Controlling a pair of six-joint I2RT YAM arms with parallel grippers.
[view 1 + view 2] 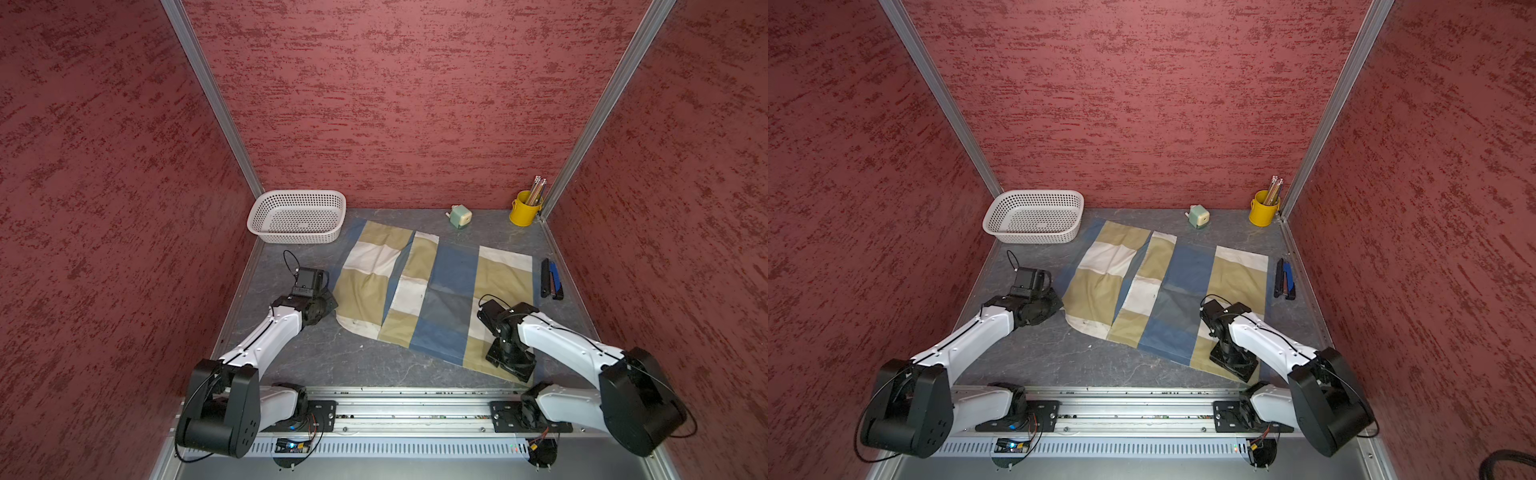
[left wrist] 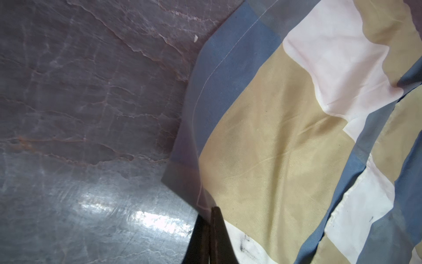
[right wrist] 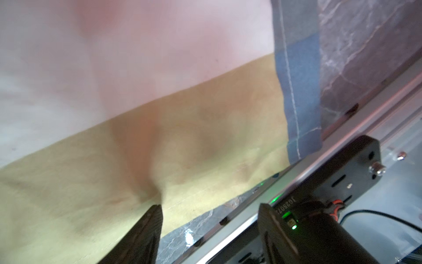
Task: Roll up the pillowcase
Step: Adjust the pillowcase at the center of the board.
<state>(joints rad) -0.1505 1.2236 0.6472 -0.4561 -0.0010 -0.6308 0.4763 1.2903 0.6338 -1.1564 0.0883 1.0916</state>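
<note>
Basket: the white perforated plastic basket (image 1: 297, 216) at far left is empty. My left gripper (image 2: 211, 209) is clenched on the blue hem at the near-left corner of the patchwork blue, tan and off-white fabric pillowcase (image 1: 432, 291). It lies spread flat on the grey marbled tabletop (image 1: 332, 357), long axis running across between my arms. My right gripper (image 3: 210, 205) is spread at the near-right edge, one finger (image 3: 148, 228) pressing tan cloth, nothing grasped. I'd roll it away from me. The yellow metal cup (image 1: 525, 210) at far right holds pencils (image 1: 538, 189).

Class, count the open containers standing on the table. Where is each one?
2. The basket sits in the far left corner; the yellow cup stands in the far right corner. None seems hidden.
</note>
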